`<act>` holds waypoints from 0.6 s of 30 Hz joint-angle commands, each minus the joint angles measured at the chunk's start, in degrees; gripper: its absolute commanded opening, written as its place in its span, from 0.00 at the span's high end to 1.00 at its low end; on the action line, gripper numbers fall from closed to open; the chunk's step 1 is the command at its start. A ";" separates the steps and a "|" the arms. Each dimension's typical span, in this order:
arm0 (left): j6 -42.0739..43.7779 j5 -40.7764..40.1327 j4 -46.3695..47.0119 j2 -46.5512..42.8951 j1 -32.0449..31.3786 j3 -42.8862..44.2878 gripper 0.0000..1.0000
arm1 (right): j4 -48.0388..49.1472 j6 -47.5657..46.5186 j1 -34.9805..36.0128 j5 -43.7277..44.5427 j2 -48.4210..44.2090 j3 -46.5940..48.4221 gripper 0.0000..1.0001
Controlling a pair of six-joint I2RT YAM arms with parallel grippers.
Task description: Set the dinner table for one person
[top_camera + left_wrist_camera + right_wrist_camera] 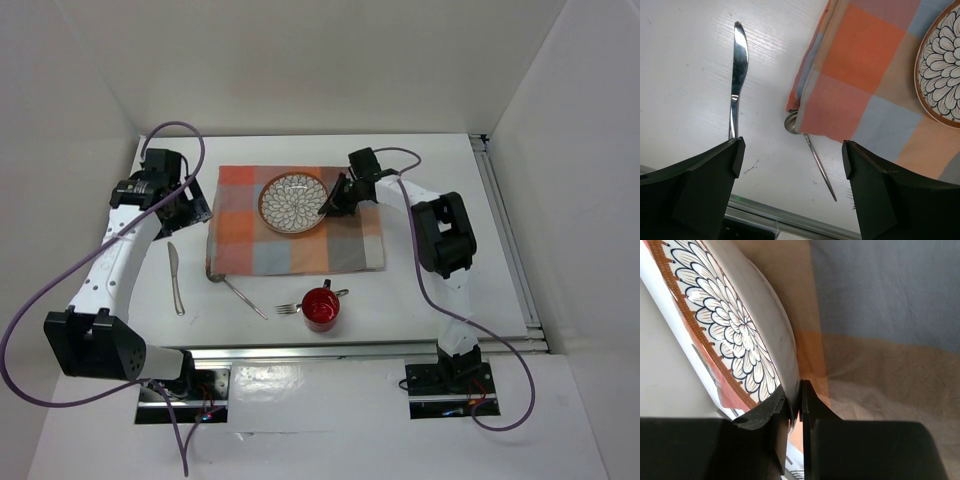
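Note:
The white dinner table (pixel 430 290) carries a checked cloth (pixel 300 235). A flower-patterned plate (pixel 293 203) with a brown rim lies on the cloth's far middle. My right gripper (pixel 328 207) is shut on the plate's right rim; the right wrist view shows the fingers (pixel 812 405) pinching the rim of the plate (pixel 735 335), which looks tilted. My left gripper (pixel 195 208) is open and empty, above the table by the cloth's left edge. A knife (pixel 175 278) lies to the left. A spoon (pixel 240 295), fork (pixel 288 309) and red mug (pixel 321 308) are near the front.
In the left wrist view the spoon's bowl (pixel 791 122) is tucked under the cloth's (pixel 865 85) corner, and the knife (pixel 738 75) lies on the table (pixel 685 100). A metal rail (pixel 350 352) runs along the near edge. White walls enclose three sides.

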 commanded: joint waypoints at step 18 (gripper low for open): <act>-5.34 -2.44 -3.59 0.64 3.77 -2.03 0.03 | -0.01 -1.74 1.75 -5.64 -10.67 -5.69 0.19</act>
